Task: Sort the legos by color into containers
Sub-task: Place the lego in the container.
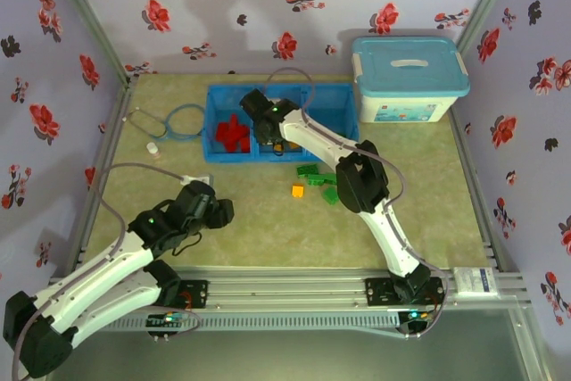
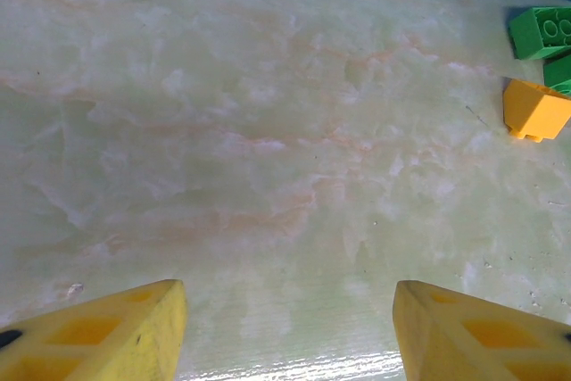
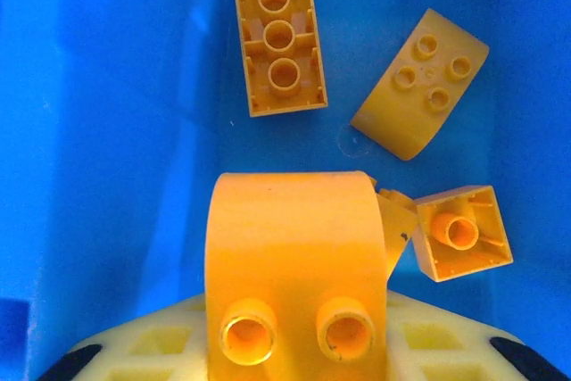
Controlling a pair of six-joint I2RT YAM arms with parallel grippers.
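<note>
The blue tray (image 1: 214, 94) lies at the back centre, with red legos (image 1: 235, 134) piled in its left compartment. My right gripper (image 1: 265, 125) hangs inside the middle compartment, shut on a curved orange-yellow lego (image 3: 294, 247). Under it four more orange-yellow legos (image 3: 278, 35) (image 3: 419, 84) (image 3: 461, 234) rest on the tray floor (image 3: 107, 131). An orange lego (image 1: 298, 191) (image 2: 533, 111) and green legos (image 1: 308, 169) (image 2: 542, 31) lie loose on the table in front of the tray. My left gripper (image 1: 219, 207) (image 2: 290, 336) hovers open over bare table, well left of them.
A white bin with a light-blue lid (image 1: 409, 78) stands at the back right beside the tray. A stethoscope (image 1: 174, 122) lies left of the tray, with a small white object (image 1: 153, 147) near it. Floral walls close in the table on three sides.
</note>
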